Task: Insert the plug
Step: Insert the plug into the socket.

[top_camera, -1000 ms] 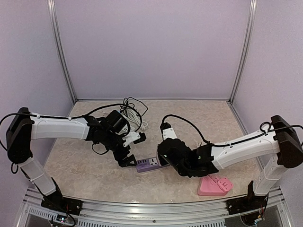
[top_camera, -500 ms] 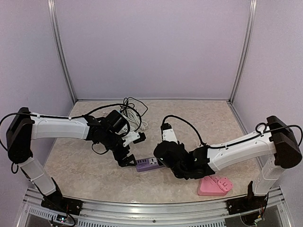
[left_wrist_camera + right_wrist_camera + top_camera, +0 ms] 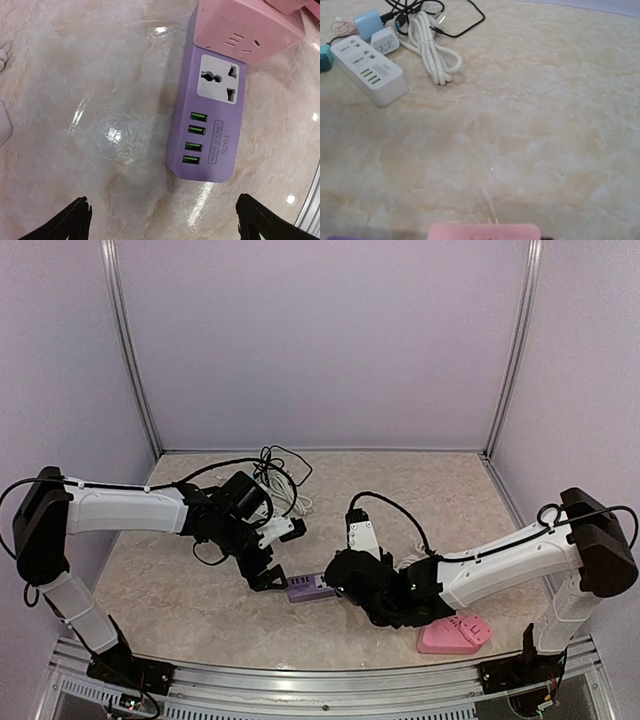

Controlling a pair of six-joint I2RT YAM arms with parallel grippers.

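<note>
Bare surface (image 3: 95, 115) lies open beside the purple strip (image 3: 205, 135) for my left fingers (image 3: 75, 220); a pink adapter (image 3: 247, 25) blocks its far end.

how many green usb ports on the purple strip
4: green USB ports in one line on the purple plastic power strip, between its white socket and free end.

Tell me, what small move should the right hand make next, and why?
Probably shift the pink plastic plug block along the purple plastic power strip until it is over the white socket. The block only overlaps the strip's end, and the socket is uncovered and empty.
</note>
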